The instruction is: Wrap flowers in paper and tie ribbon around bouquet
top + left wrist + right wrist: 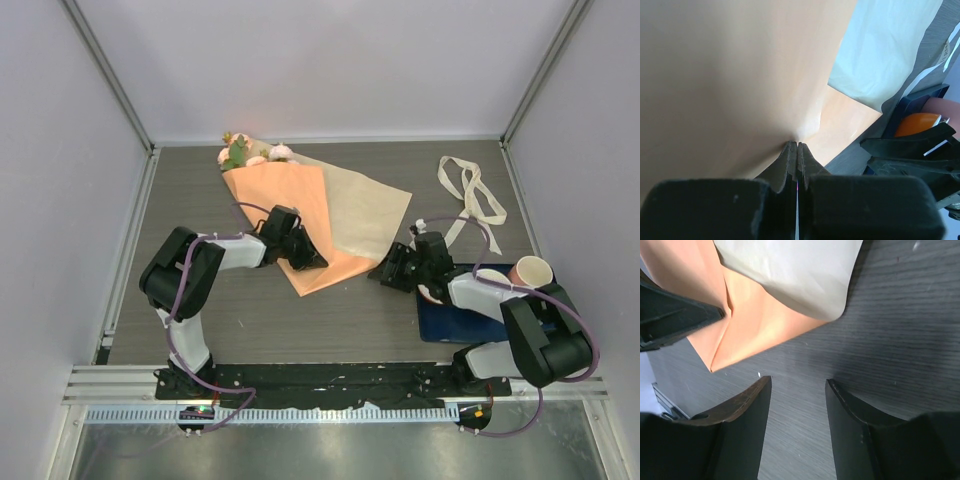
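Top view, with both wrist views. The grey wood-grain bench (350, 320) fills the middle of the frame, and the paper (285, 195) lies across its centre as a long wedge. The wide end of the wedge is at upper left and the narrow tip points toward lower centre. The salmon-orange face is folded over the stems, while a pale beige flap spreads flat to the right and is not yet folded in. A dark blue tray (445, 325) sits at lower right, partly under the right arm. The ribbon (470, 190) lies at upper right in loose cream loops, well apart from the paper and touched by neither arm. The flowers (250, 153) show only as pink blooms and green leaves beyond the paper's wide end at upper centre. Their stems are hidden under the fold. The left hand (797, 146) rests on the orange fold near the narrow tip, fingers pressed together on a small pucker of paper. The right hand (798, 382) hovers over bare bench just right of that tip, fingers apart and holding nothing. A pale cup (533, 270) stands at the tray's far right. Judged from this layout, the wrap is about half made. The beige flap has to be closed over the fold, and all of the tying is left to do.
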### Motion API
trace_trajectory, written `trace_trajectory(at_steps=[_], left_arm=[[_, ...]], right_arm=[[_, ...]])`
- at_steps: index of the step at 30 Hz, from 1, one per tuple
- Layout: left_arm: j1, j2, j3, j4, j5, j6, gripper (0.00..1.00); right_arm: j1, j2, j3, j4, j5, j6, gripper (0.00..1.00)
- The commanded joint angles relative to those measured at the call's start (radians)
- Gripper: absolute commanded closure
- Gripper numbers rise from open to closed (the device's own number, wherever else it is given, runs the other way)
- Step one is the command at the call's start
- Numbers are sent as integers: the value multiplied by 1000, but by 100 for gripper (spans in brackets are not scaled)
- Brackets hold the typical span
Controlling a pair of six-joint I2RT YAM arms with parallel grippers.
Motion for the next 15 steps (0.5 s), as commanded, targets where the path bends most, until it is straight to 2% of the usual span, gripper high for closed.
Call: trace_trajectory(at_steps=[1,5,10,15], left_arm=[[-7,35,-14,-117,-77,58,100],[-7,33,-14,-117,-77,58,100],[-8,31,-9,-118,-75,60,100],[-8,30,-11,-118,-75,61,100]], right_arm=[[0,-12,-69,293,34,87,47],[0,21,-104,415,81,140,48],[1,55,-132,465,184,189,51],[1,132,-160,560,212,249,55]])
